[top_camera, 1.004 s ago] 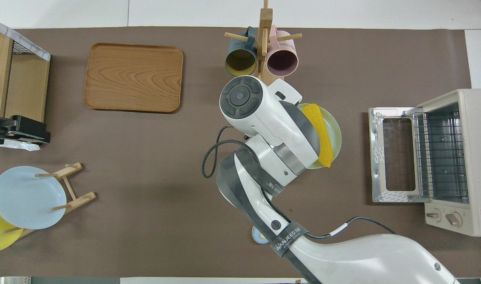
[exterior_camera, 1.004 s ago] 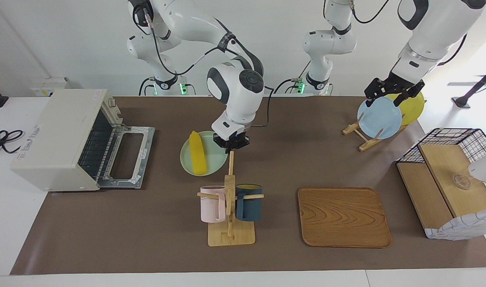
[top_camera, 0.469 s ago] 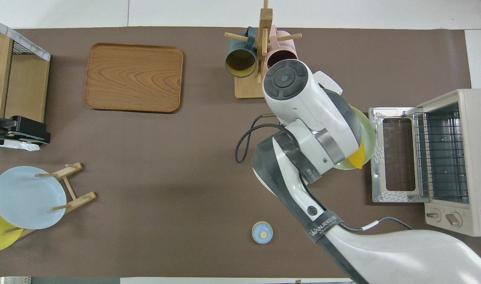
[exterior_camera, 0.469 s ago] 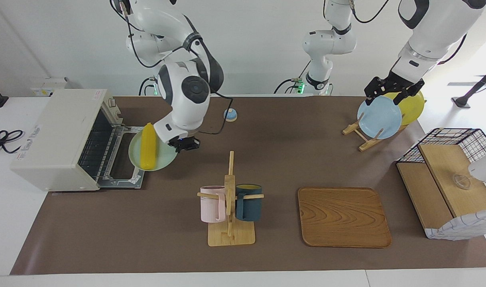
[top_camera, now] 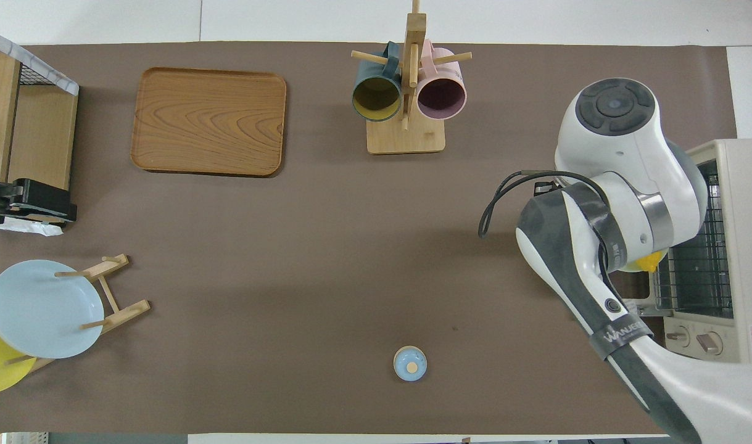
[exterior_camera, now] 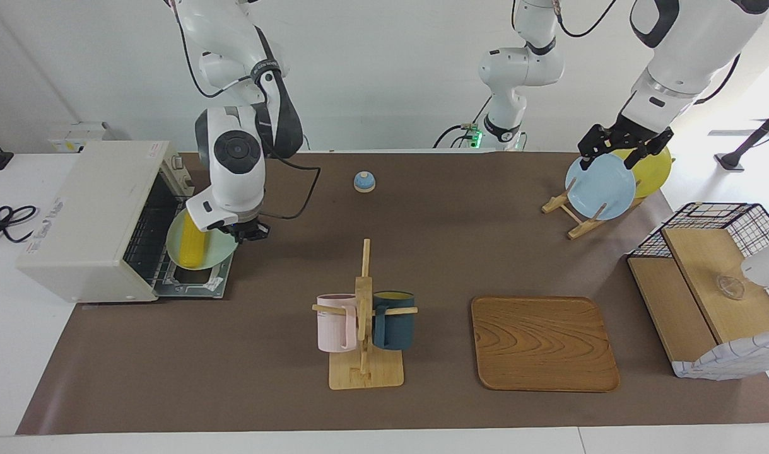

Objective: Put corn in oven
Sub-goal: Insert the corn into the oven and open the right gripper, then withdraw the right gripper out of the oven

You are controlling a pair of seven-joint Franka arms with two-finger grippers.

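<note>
The yellow corn [exterior_camera: 192, 247] lies on a pale green plate [exterior_camera: 220, 252]. My right gripper [exterior_camera: 248, 231] is shut on that plate's rim and holds it in the air over the drop-down door [exterior_camera: 198, 285] of the cream-white oven [exterior_camera: 94, 214], right at the oven's mouth. From above, my right arm hides the plate; only a tip of the corn [top_camera: 651, 261] shows beside the oven [top_camera: 743, 246]. At the other end of the table my left gripper [exterior_camera: 624, 144] waits open near a blue plate [exterior_camera: 600, 186] in its stand.
A wooden mug tree [exterior_camera: 364, 315] holds a pink and a dark blue mug. A wooden tray [exterior_camera: 544, 343] lies beside it. A yellow plate [exterior_camera: 652, 169] stands with the blue one. A wire basket with wooden shelves [exterior_camera: 712, 284] and a small blue knob [exterior_camera: 364, 181] are also here.
My right arm has carried the green plate with the corn from the table's middle to the oven's open door. The left arm has not moved.
</note>
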